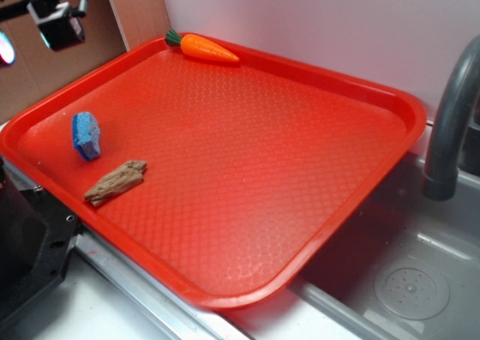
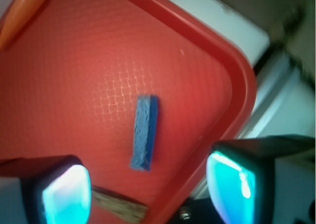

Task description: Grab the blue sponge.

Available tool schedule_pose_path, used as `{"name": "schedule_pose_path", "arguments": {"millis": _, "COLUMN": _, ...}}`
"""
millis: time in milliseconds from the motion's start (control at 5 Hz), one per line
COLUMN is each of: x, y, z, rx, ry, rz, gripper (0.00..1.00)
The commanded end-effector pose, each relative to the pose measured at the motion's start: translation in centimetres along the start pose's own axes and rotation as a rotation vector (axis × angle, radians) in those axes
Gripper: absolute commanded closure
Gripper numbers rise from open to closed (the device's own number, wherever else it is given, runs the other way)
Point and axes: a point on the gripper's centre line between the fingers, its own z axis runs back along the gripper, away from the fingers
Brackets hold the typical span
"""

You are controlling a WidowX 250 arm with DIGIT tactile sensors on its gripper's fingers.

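Below, blue sponge (image 2: 144, 132) on tray (image 2: 207, 66), apparently between spread fingers (image 2: 66, 194), untouched

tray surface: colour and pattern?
Red tray, embossed diamond-grid texture; clearest in the exterior view.

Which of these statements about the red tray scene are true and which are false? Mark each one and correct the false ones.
1. The blue sponge lies on the red tray. True.
2. The toy carrot touches the sponge. False: the carrot lies at the tray's far edge, well apart from it.
3. A brown wood-like chunk lies beside the sponge. True.
4. The end effector is shut on the sponge. False: its fingers are spread open, and the sponge lies free on the tray.
5. A grey faucet stands on the tray. False: it stands beside the tray, over the sink.
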Motion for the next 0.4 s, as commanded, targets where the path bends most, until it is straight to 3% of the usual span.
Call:
{"name": "schedule_pose_path", "arguments": {"millis": 0, "x": -0.3, "y": 1.5, "z": -4.3, "rx": 0.068, "ry": -0.022, "rz": 0.03, "gripper": 0.0}}
{"name": "schedule_pose_path", "arguments": {"millis": 200, "x": -0.1, "y": 0.6, "z": -5.6, "rx": 0.1, "ry": -0.041, "rz": -0.032, "gripper": 0.0}}
